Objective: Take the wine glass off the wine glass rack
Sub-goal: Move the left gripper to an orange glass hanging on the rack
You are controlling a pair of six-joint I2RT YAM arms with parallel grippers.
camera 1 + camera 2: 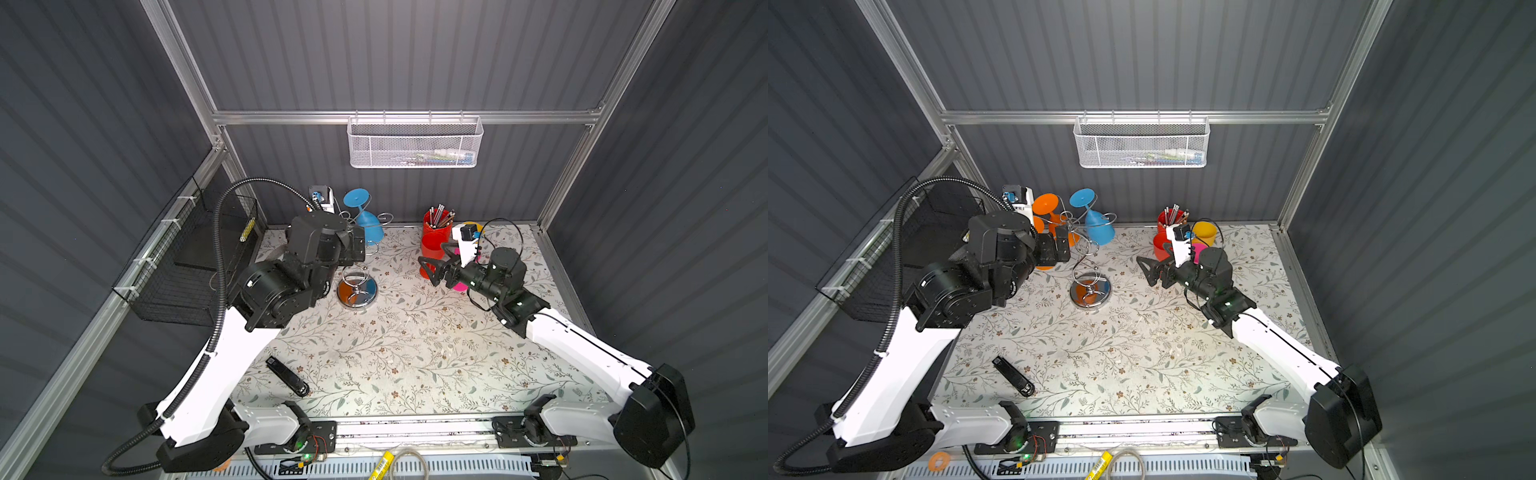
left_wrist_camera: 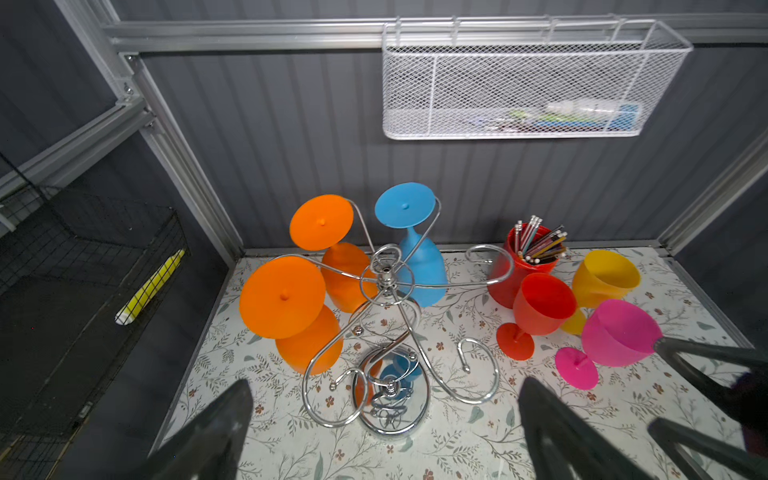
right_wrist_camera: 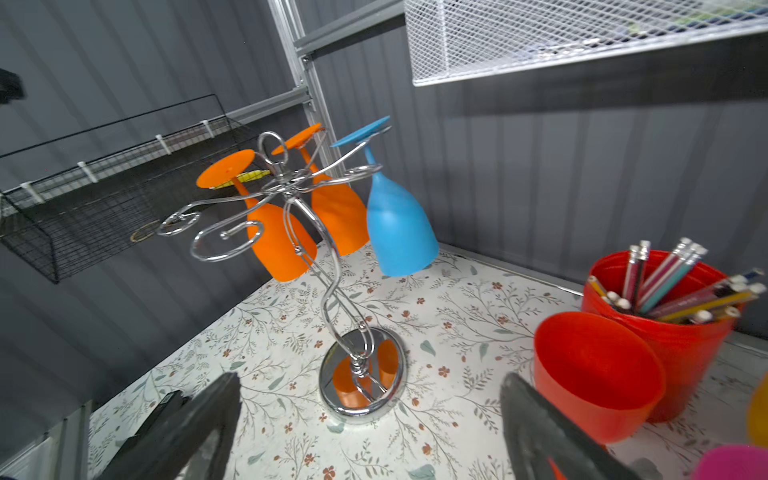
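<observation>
wine glass rack (image 1: 1090, 296): stands upright on the worktop (image 1: 1142, 353), left of the middle, in the far half; I count three curled arms loaded and three bare.
blue wine glass (image 2: 422, 272): hangs bowl-down from a far arm, on the right side of the rack.
orange wine glasses (image 2: 282, 297): two, both hanging bowl-down on the left side of the rack, one nearer and one farther.
left tool (image 2: 385, 386): fingers wide apart with nothing between them; it hovers high at the near left of the rack, just beside the orange pair. I cannot tell whether it touches them.
right tool (image 1: 430, 270): fingers wide apart and empty, pointing left; it is to the right of the rack and clear of it.
red glass (image 2: 540, 307), yellow glass (image 2: 606, 278), pink glass (image 2: 619, 332): foot-down on the far right of the worktop, close beside the right tool.
pencil pot (image 3: 681, 345): red, full of pencils, by the far wall just behind the red glass.
white mesh basket (image 1: 415, 145): hung on the far wall rail.
black wire basket (image 1: 187, 257): fixed to the left wall.
black bar (image 1: 286, 376): lies flat at the near left of the worktop.
</observation>
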